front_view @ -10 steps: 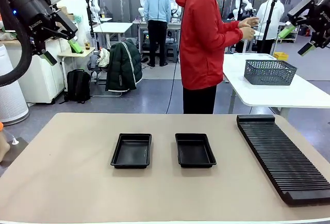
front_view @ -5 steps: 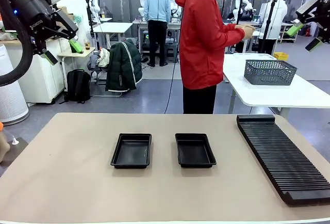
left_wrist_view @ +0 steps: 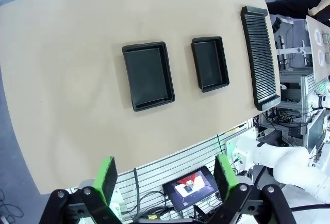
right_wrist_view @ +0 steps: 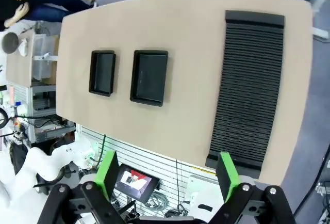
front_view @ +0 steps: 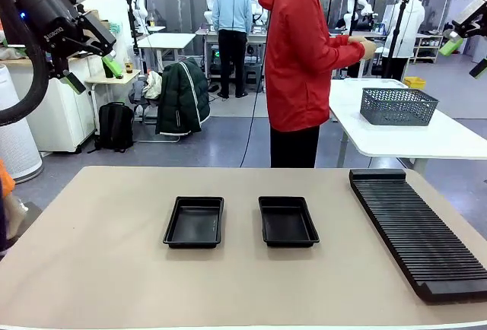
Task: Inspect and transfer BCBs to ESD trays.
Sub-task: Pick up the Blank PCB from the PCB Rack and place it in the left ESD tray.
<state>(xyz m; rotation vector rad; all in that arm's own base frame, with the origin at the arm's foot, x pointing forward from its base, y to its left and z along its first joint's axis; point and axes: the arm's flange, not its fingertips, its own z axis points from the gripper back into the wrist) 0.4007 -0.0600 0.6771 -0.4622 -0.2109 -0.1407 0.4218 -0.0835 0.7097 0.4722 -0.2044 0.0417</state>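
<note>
Two empty black ESD trays sit side by side mid-table, the left tray (front_view: 194,222) and the right tray (front_view: 288,221). From above they appear as a tray (left_wrist_view: 148,75) and a tray (left_wrist_view: 210,64) in the left wrist view, and as a tray (right_wrist_view: 102,73) and a tray (right_wrist_view: 150,77) in the right wrist view. The BCBs are out of view. My left gripper (front_view: 93,75) hangs high at the upper left, open and empty (left_wrist_view: 166,177). My right gripper (front_view: 466,56) is high at the upper right edge, open and empty (right_wrist_view: 167,175).
A long black ribbed rack (front_view: 415,231) lies along the table's right side. A person in a red jacket (front_view: 300,64) stands beyond the far edge, turned toward a white side table holding a grey mesh basket (front_view: 397,106). An orange sleeve (front_view: 4,182) shows at the left edge.
My right gripper has shifted right toward the picture's edge. The left arm has stayed still. An orange sleeve has come in at the left edge.
</note>
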